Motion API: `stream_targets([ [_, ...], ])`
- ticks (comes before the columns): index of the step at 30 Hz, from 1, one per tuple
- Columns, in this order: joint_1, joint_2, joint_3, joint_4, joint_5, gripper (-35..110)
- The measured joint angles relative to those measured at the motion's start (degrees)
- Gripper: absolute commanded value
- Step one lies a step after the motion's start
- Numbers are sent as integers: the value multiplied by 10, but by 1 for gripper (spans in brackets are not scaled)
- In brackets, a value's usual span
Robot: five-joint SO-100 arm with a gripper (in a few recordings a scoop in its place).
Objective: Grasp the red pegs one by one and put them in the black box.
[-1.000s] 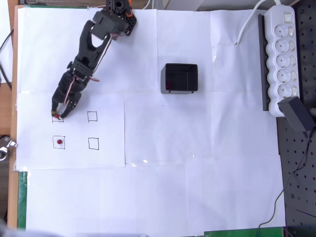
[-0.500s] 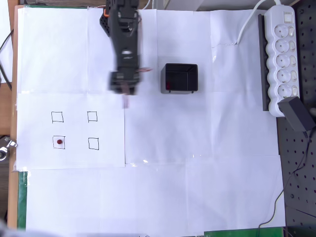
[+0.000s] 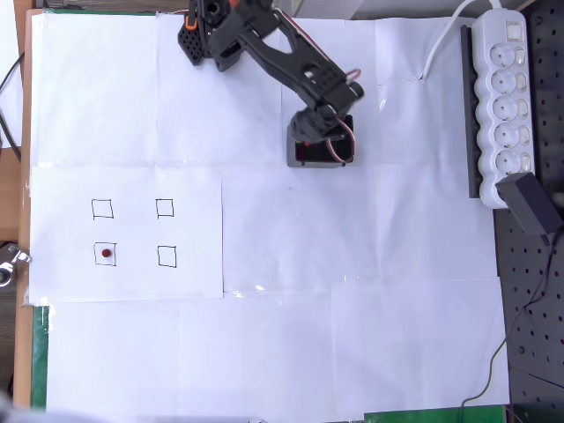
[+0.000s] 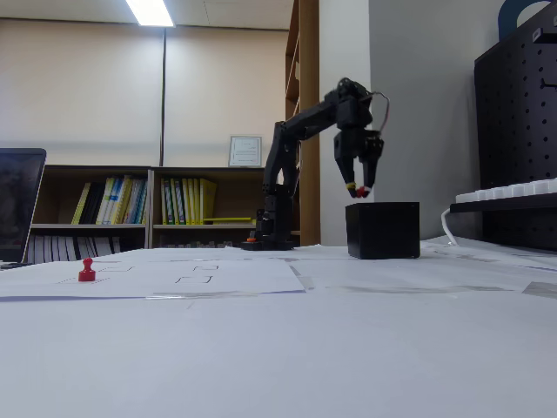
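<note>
The black box [image 3: 305,163] stands at the upper middle of the table in the overhead view. My gripper [image 3: 323,138] hangs directly over it and covers most of its inside. From the fixed view, my gripper [image 4: 358,190] hovers a little above the black box [image 4: 383,230], shut on a small red peg at its fingertips. Another red peg [image 3: 107,254] stands in the lower-left drawn square, far to the left of the box. It is also in the fixed view as a red peg [image 4: 87,271] at the left.
A paper sheet with several drawn squares [image 3: 165,209] lies at the left. A white power strip [image 3: 502,88] and a black adapter [image 3: 530,204] sit along the right edge. The arm's base [image 3: 208,25] is at the top.
The arm swung from the upper-left drawn square, across the table to the right, and now hangs over the box. The peg at that square has gone with the gripper.
</note>
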Motion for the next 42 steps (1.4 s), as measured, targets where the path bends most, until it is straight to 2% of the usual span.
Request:
stream_targets([
  [4,-19,45,0,-5,-4,7],
  [8,-23,69,0,-5,-11,21],
  [17,-18,62,94,44,-28,24],
  [21,15,-18,127,43,-5,24],
  [24,80,-123,94,2,50,23],
  [26,150,-197,17,-60,102,23],
  [29,285,-293,-163,-204,205,23],
  [35,565,-342,-577,-583,434,20],
  [37,619,-316,-642,-704,461,19],
  [42,670,-180,-656,-956,439,20],
])
